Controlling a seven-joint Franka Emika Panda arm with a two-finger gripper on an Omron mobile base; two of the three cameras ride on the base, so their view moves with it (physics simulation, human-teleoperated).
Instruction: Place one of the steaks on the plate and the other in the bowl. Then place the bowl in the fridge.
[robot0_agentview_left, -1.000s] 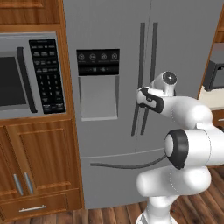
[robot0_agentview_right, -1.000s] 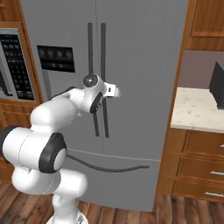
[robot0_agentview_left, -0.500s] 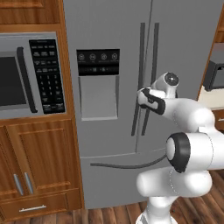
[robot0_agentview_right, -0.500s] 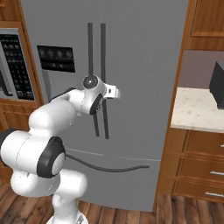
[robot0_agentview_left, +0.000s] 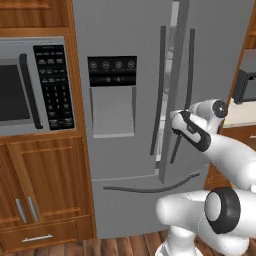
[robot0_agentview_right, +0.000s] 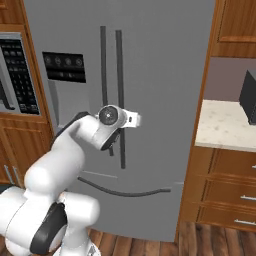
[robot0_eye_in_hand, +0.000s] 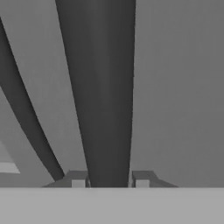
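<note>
Fingers (robot0_eye_in_hand: 110, 178) clamped around the right-hand door handle (robot0_eye_in_hand: 99, 87) of the fridge (robot0_agentview_left: 125, 30), one tip on each side. Right door (robot0_agentview_left: 215, 60) slightly ajar, a thin gap beside the left door. Microwave (robot0_agentview_left: 30, 85) to the fridge's left.

Wood cabinets (robot0_agentview_left: 42, 192), built-in microwave (robot0_agentview_left: 32, 82), pale countertop (robot0_agentview_right: 227, 125), plank floor (robot0_agentview_right: 210, 240)

We see dark fridge handle (robot0_eye_in_hand: 103, 96) running between our gripper (robot0_eye_in_hand: 110, 179) fingertips (robot0_eye_in_hand: 78, 178), one each side, pressed close. Second dark handle (robot0_eye_in_hand: 26, 118) slants left, over grey fridge door (robot0_eye_in_hand: 179, 87).
</note>
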